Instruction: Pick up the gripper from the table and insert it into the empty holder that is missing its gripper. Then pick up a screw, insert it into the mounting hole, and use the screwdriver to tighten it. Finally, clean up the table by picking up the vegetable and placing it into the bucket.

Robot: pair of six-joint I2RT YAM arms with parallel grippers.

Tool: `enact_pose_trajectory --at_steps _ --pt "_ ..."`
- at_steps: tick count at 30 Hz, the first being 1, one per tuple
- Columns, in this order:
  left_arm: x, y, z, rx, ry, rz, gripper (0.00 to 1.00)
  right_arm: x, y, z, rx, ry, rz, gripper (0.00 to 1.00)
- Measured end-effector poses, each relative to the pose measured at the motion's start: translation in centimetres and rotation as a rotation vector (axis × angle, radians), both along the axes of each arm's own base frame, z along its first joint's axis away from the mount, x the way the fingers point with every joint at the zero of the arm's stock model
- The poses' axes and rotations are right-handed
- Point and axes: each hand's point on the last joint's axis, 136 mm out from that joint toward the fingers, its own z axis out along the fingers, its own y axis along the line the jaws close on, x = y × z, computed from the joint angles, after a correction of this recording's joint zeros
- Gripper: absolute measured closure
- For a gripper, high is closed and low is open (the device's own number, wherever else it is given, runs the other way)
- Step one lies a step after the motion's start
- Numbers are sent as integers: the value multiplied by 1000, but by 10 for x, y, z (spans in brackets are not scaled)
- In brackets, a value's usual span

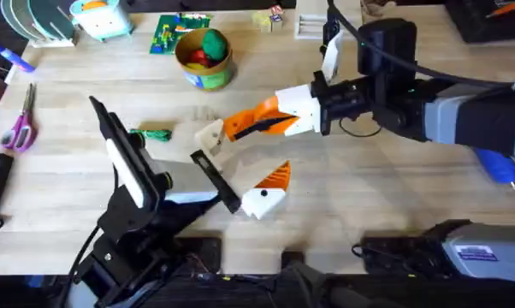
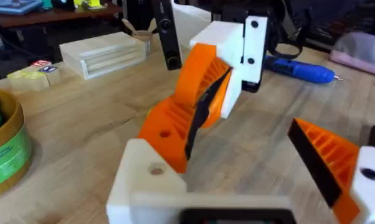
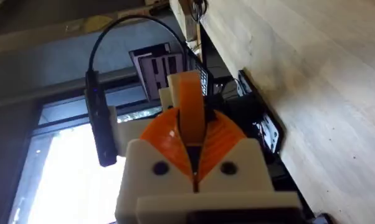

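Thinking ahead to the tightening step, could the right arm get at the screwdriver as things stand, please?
Probably not yet: the right gripper is shut on the orange wedge at the holder. The screwdriver lies partly covered under that arm.

Right end effector [image 1: 232,127] reaches left across the middle, fingers pinched together; left end effector [image 1: 240,184] spread wide beneath it

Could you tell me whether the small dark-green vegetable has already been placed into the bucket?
No, in the overhead view the vegetable lies on the wooden table, apart from the bucket.
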Motion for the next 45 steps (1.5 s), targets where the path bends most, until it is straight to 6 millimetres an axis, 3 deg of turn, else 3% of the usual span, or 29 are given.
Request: enact_pose_trajectory --at_steps 27,34,45 --pt "1 0 2 -4 -6 4 8 -10 1 8 50 -63 73 992" --pt "-4 -3 1 -4 -1 -30 8 -39 2 3 67 -22 186 992" --pt "-4 -3 1 -6 3 -31 8 -33 3 -1 46 -54 155 992"
